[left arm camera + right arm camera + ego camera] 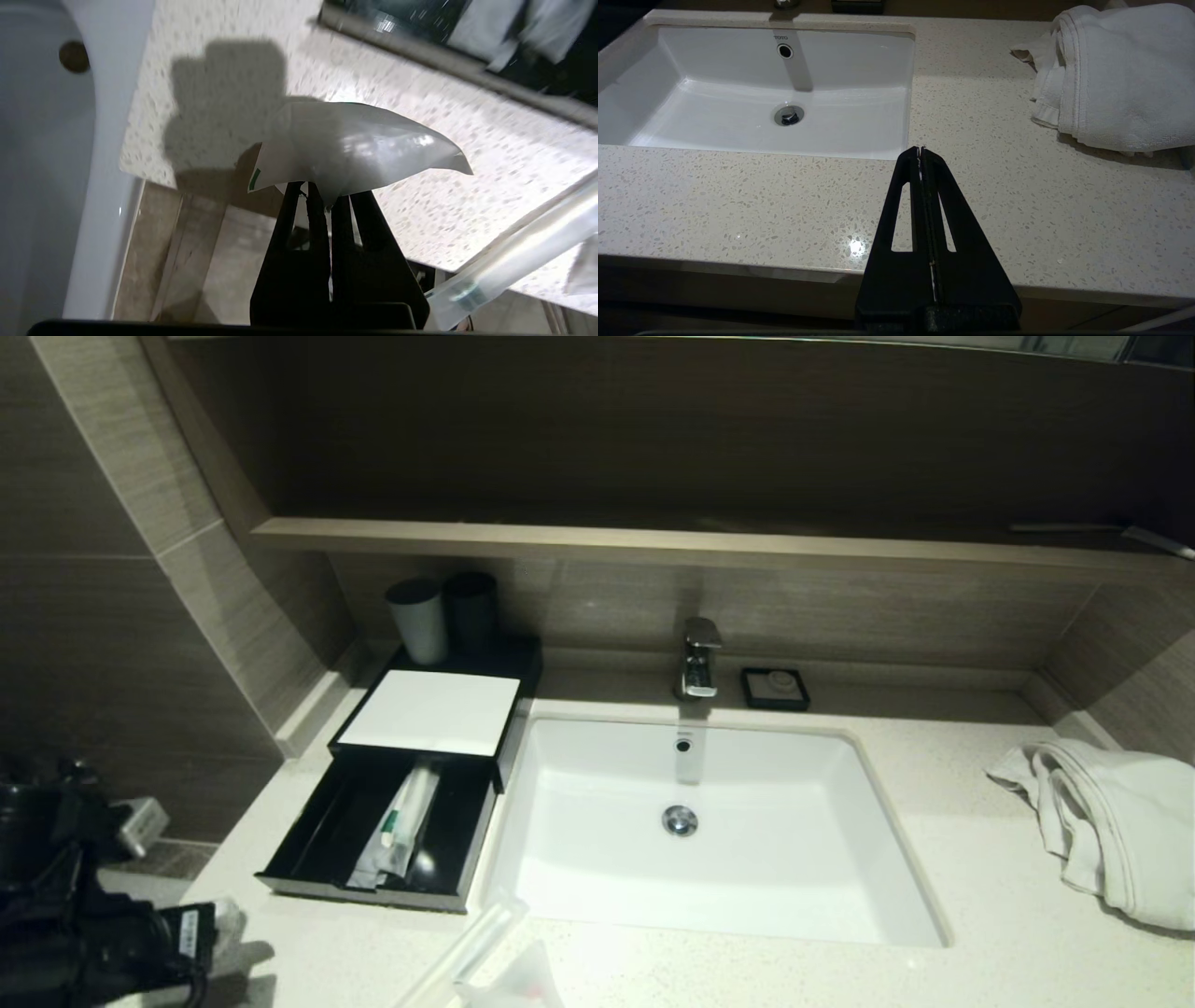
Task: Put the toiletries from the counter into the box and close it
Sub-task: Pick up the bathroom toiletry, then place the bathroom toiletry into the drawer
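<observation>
- Fingers (322, 205) of the left gripper (320, 198) are clamped on the edge of a white packet (359, 144), held over the counter (467, 186) near its front edge.
- Risk noted: only a thin pinch is had, so the packet could slip before the open drawer (373, 831) of the box (429, 714) is reached.
- Grip is shown only in the left wrist view; the drawer's stocked sticks (406, 821) are seen from the head and the left wrist.
- Right gripper (921, 150) is parked, fingers pressed together.
</observation>
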`<state>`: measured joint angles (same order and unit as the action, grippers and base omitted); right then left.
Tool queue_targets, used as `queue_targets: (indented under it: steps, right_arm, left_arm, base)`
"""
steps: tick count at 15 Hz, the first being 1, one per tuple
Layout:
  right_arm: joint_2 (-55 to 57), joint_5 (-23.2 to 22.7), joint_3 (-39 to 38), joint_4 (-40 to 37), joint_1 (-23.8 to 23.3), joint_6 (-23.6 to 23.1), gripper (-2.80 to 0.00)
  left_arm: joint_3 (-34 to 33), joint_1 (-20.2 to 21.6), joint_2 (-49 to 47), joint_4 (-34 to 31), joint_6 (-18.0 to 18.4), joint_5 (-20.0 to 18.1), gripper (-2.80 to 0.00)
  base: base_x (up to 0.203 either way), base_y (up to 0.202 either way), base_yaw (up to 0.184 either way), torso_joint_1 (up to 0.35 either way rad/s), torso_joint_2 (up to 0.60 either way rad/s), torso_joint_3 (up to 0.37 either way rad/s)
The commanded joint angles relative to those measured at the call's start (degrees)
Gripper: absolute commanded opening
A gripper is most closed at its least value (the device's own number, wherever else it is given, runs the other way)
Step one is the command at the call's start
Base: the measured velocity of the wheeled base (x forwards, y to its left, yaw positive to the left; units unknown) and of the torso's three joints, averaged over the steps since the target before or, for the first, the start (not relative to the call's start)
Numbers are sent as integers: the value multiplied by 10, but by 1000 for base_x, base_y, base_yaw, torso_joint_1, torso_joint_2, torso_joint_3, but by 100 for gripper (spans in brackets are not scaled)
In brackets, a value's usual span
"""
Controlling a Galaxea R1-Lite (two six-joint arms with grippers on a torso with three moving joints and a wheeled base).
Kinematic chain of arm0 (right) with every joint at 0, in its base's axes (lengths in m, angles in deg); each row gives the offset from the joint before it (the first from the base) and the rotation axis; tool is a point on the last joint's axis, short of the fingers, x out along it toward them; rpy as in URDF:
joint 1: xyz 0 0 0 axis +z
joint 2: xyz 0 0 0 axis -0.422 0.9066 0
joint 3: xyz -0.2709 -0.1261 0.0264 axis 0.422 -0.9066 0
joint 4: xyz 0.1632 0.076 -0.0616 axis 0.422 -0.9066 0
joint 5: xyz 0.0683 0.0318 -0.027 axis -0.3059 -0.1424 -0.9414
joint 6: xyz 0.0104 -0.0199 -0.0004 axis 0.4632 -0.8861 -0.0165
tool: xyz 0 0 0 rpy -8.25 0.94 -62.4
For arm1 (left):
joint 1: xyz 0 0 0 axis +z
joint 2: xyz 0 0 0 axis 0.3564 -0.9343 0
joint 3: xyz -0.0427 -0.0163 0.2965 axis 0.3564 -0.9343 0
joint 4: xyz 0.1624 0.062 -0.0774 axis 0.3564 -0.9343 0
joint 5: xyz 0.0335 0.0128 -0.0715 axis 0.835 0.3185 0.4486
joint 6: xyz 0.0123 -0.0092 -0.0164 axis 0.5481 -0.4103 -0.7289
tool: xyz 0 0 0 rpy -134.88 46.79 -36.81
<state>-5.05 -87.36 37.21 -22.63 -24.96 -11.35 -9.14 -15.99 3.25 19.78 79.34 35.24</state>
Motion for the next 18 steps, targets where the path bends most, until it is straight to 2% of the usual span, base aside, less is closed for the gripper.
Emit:
queue_targets:
  steps: [1, 4, 9, 12, 15, 18]
  right_arm:
    - [0, 0, 0, 0, 0, 0, -280]
    - [0, 0, 0, 0, 0, 0, -280]
    - [0, 0, 0, 0, 0, 0, -280]
    - [0, 0, 0, 0, 0, 0, -280]
    - [0, 0, 0, 0, 0, 0, -280]
    - [0, 0, 0, 0, 0, 0, -280]
  left_arm:
    - [38, -7, 31, -14, 1, -2, -280]
    - [104, -48, 0, -47, 1, -4, -280]
    - [191, -131, -93, -57, -2, 1, -280]
    - [231, -175, -158, -62, -4, 21, -280]
    - [298, -203, -213, -94, -15, 46, -280]
    - [319, -222, -236, -111, -19, 47, -280]
  base:
    - [0, 0, 0, 0, 0, 0]
    - [0, 0, 0, 0, 0, 0]
    - [0, 0, 0, 0, 0, 0]
    - [0, 0, 0, 0, 0, 0]
    - [0, 0, 0, 0, 0, 0]
    - [0, 0, 0, 0, 0, 0]
